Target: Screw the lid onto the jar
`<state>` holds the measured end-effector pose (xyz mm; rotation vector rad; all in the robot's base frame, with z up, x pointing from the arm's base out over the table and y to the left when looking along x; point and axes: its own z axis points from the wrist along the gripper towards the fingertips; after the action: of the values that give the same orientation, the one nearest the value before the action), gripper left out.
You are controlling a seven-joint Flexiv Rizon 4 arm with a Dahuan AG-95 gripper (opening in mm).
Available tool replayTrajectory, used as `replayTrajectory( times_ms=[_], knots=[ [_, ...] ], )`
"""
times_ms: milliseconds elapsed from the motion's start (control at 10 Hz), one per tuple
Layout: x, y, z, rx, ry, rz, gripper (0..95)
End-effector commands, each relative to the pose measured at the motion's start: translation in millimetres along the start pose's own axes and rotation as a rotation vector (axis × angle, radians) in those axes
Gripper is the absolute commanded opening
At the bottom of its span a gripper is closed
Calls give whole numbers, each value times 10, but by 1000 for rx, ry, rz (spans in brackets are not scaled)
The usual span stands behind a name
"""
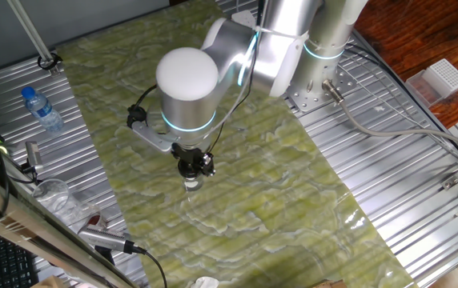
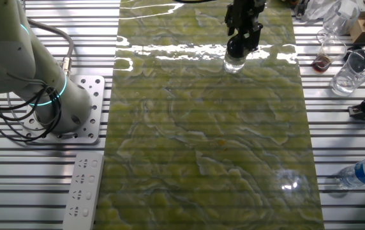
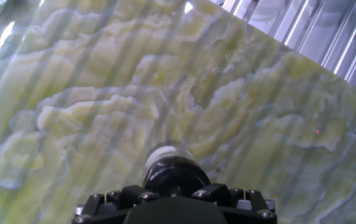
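The small clear jar (image 1: 192,185) hangs in my gripper above the green marbled mat (image 1: 277,200), toward its left side. The black lid (image 3: 175,177) sits on top of the jar (image 3: 163,154), and my gripper (image 1: 194,166) points straight down on it with its jaws closed around the lid. In the other fixed view the jar (image 2: 235,62) shows as a clear stub under the black gripper (image 2: 242,39) about midway along the mat. The hand view shows the lid's dark round body just ahead of the hand, with the jar's pale rim beyond it. The fingertips themselves are hidden.
A water bottle with a blue cap (image 1: 43,110) stands on the ribbed metal table left of the mat. Clear glasses (image 2: 351,71) and small clutter stand at the table's edge. A white power strip (image 2: 83,189) lies near the arm's base plate (image 2: 80,108).
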<state>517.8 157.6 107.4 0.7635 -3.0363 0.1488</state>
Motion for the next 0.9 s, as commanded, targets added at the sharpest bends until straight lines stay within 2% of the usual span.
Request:
replayTrajectory(
  times_ms=[100, 700, 800, 900],
  knots=[
    [-25, 8, 29, -1, 2, 0, 760],
    [-35, 14, 54, -2, 20, 15, 760],
    [-35, 15, 54, 2, 28, 17, 570],
    [-36, 14, 54, 5, 31, 17, 570]
  ],
)
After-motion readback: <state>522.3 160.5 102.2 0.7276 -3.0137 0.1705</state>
